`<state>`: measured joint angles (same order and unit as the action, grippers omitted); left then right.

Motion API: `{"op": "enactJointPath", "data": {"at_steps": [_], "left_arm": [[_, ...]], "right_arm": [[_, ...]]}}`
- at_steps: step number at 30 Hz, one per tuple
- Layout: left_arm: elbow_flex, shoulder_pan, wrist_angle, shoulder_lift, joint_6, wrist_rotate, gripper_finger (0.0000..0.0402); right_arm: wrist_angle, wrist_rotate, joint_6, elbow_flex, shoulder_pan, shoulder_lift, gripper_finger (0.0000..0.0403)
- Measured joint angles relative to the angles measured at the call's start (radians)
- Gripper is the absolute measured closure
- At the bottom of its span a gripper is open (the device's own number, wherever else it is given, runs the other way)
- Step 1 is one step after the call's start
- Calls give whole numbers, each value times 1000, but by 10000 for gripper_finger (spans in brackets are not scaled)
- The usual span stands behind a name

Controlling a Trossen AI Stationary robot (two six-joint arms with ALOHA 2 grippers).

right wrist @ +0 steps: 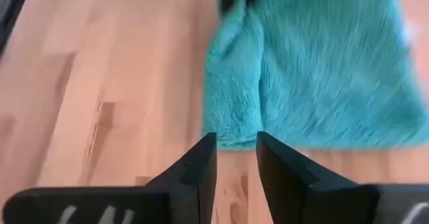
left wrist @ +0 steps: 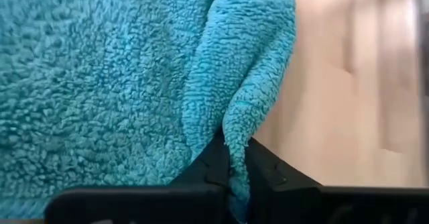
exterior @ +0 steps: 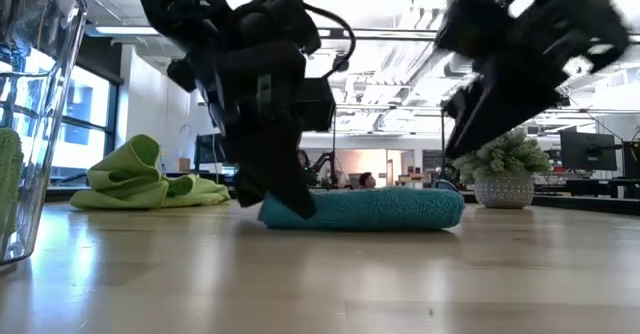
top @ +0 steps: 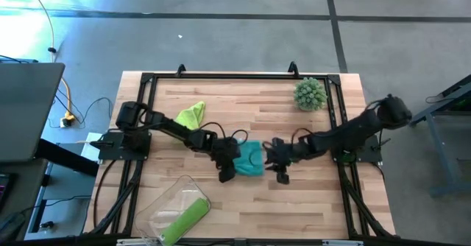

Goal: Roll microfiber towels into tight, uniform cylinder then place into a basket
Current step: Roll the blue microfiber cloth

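The teal microfiber towel [top: 252, 157] lies flat on the table's middle, folded into a thick pad [exterior: 375, 209]. My left gripper [top: 227, 170] is shut on its near left corner. My right gripper [top: 280, 174] hangs open just off the towel's right side, raised above the table [exterior: 470, 124], with nothing between its fingers [right wrist: 236, 138]. A crumpled lime towel [top: 191, 115] rests on the table at the far left. The clear basket [top: 163, 202] stands at the near left edge with a rolled lime towel [top: 185, 218] in it. My left gripper pinches a raised ridge of the teal towel's edge [left wrist: 236, 158] between its two fingers, at the towel's near left corner. The fingers come slanting down from the table's left [exterior: 285, 199]. The rest of the towel lies flat on the table.
A spiky grey-green ball in a pot [top: 310, 93] stands at the far right of the table. Bare wood [top: 294, 209] lies between the towel and the near edge. A black frame [top: 221, 76] runs round the table top.
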<state>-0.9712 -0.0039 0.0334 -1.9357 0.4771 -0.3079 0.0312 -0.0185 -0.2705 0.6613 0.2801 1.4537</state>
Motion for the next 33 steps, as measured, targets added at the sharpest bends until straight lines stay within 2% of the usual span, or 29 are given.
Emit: {"op": "enactJointPath", "data": {"at_steps": [4,8,11,15,20,24,29,33], "left_arm": [[2,19,9,-3,79,-72,388],[2,34,9,-4,105,-99,387],[2,45,10,-11,123,-142,388],[0,47,18,-25,138,-141,389],[-1,45,23,-45,149,-137,389],[0,43,27,-46,152,-133,389],[0,43,35,-43,152,-129,389],[1,43,37,-43,152,-127,389]], "right_arm": [[-45,-163,190,1,122,2,304],[-121,-289,271,2,213,53,304],[-174,-363,340,3,255,113,304],[-218,-455,434,3,272,204,304],[-296,-463,321,3,233,268,292],[-348,-458,305,5,211,284,253],[-345,-382,258,5,185,322,204],[-358,-379,183,7,179,354,198]]}}
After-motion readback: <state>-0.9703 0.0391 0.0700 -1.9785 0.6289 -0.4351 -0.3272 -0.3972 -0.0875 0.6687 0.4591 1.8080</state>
